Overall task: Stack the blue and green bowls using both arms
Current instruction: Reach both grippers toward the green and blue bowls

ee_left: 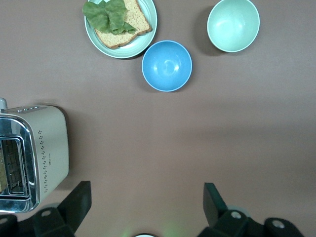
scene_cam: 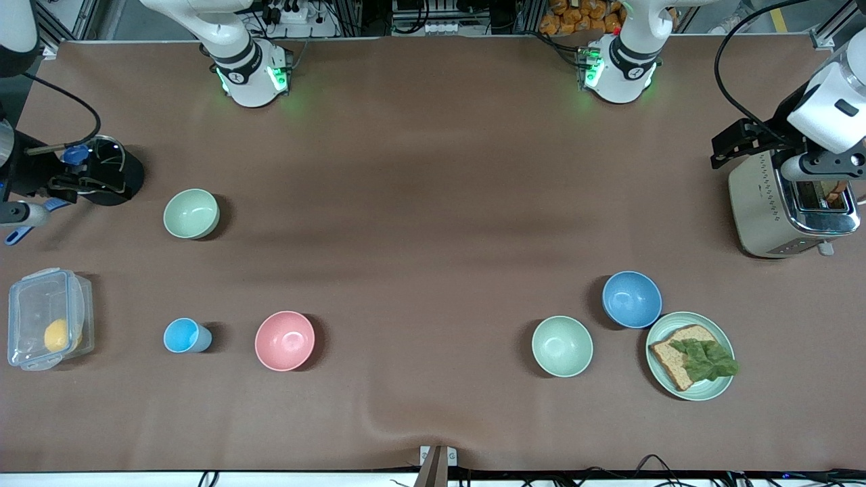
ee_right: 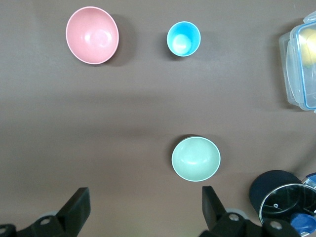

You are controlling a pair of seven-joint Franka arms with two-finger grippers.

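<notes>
Both grippers gape wide and empty: left gripper (ee_left: 146, 193) near the toaster (ee_left: 34, 158), right gripper (ee_right: 145, 196) near the black pot (ee_right: 276, 197). In the front view, the blue bowl (scene_cam: 632, 299) sits at 10 o'clock from the bread plate (scene_cam: 707, 392), and the green bowl (scene_cam: 191, 214) at 11 o'clock from the pink bowl (scene_cam: 285, 340). Pinch each rim squarely; avoid the mintier bowl (scene_cam: 562, 345).

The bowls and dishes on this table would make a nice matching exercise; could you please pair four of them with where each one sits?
Things:
1. blue bowl
2. pink bowl
3. green plate
4. clear plastic box

Places:
A. holds a yellow item, at the right arm's end of the table
B. beside the small light-blue cup
C. carries bread and lettuce
D. next to the green plate, beside a green bowl

Pairs: 1-D, 2-B, 3-C, 4-A
</notes>
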